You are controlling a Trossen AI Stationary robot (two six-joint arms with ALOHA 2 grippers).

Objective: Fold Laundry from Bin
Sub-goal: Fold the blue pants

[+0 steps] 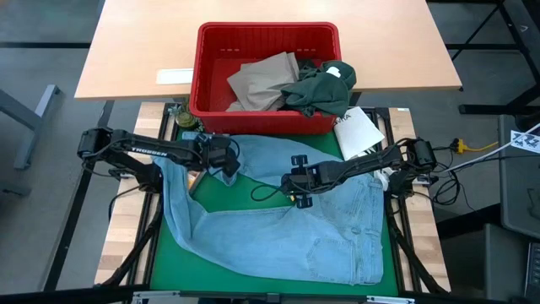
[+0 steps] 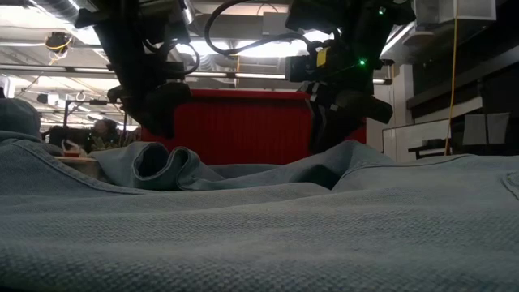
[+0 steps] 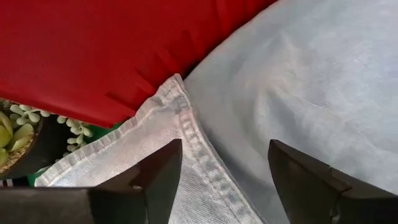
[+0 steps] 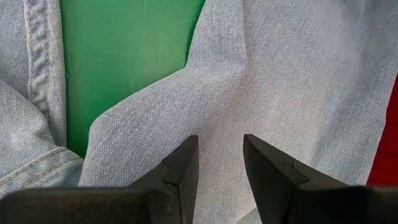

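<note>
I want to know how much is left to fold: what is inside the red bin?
In the red bin lie tan khaki trousers and a dark green garment draped over its front rim. Bare bin floor shows at the back left; anything beneath those two is covered.

1. A pale wooden table (image 1: 126, 51) stood at the far side, carrying a red bin (image 1: 207, 76) at its near edge.
2. A thin white strip (image 1: 175, 76) lay flat on that table, just beside the bin.
3. Nearer, a green mat (image 1: 169, 253) covered the work surface, with slatted wood (image 1: 118, 245) showing along its side.
4. Light blue jeans (image 1: 295, 236) lay spread over most of the mat, one edge against the bin.
5. A white packet (image 1: 359, 131) rested by the bin's corner.
6. A small potted plant (image 1: 187, 127) sat near the opposite corner.
</note>
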